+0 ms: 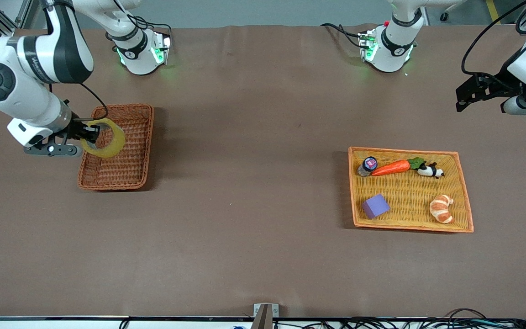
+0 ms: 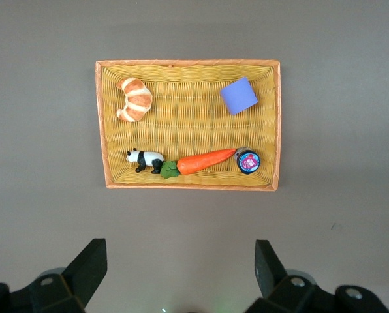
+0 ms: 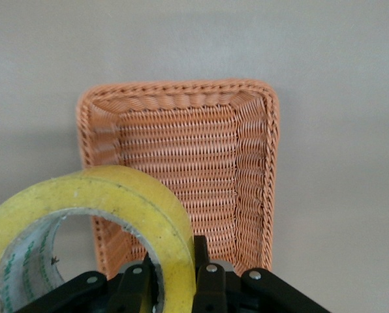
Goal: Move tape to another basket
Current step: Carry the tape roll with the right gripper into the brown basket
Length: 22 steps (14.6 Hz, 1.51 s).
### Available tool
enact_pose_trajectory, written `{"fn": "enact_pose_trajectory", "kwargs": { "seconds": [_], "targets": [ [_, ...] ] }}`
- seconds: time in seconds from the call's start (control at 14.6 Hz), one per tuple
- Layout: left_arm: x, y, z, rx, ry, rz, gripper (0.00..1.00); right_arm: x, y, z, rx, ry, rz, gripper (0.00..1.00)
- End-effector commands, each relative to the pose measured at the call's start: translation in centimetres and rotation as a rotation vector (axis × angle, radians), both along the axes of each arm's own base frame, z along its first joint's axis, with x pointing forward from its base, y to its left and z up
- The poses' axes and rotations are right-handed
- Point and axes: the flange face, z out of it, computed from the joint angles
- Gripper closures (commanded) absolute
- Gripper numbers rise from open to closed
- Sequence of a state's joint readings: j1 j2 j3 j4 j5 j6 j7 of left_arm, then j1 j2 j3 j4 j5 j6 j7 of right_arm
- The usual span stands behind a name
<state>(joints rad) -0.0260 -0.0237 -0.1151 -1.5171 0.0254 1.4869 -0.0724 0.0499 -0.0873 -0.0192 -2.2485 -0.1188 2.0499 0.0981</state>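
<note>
My right gripper (image 1: 93, 133) is shut on the yellowish tape (image 1: 107, 142), its fingers pinching the ring's wall. It holds the roll in the air over the reddish-brown wicker basket (image 1: 131, 173), which holds nothing else. In the right wrist view the tape (image 3: 126, 202) fills the foreground with the basket (image 3: 247, 169) under it. My left gripper (image 1: 466, 97) is open and empty, waiting high over the bare table at the left arm's end; its fingertips (image 2: 90, 261) show in the left wrist view.
A flat yellow woven tray (image 1: 461, 192) with an orange rim lies toward the left arm's end. It holds a carrot (image 1: 393, 167), a croissant (image 1: 442, 208), a purple block (image 1: 375, 206), a small panda figure (image 1: 430, 171) and a little jar (image 1: 368, 165).
</note>
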Motion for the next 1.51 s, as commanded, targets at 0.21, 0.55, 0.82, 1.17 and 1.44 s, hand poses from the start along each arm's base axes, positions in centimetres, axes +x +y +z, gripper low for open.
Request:
{"fn": "enact_pose_trajectory", "kwargs": {
  "seconds": [0.21,0.55,0.82,1.17,1.44],
  "targets": [
    [0.2,-0.2,0.4,-0.004,-0.001,-0.016,0.0,-5.9,-2.3,-8.2,0.047,-0.065,0.037,1.0],
    [0.2,-0.3,0.4,-0.004,0.0,-0.014,0.0,-7.2,-3.4,-13.8,0.043,-0.061,0.038,0.98],
    [0.1,-0.3,0.4,-0.004,0.0,-0.015,0.0,-7.6,-5.6,-16.5,0.027,-0.073,0.041,0.98],
    [0.2,-0.1,0.3,-0.003,0.003,-0.011,0.0,-7.7,-5.4,-18.0,0.027,-0.068,0.044,0.92],
    [0.2,0.2,0.3,-0.003,0.003,-0.008,0.0,-7.6,-5.3,-18.0,0.027,-0.066,0.041,0.87]
  ]
}}
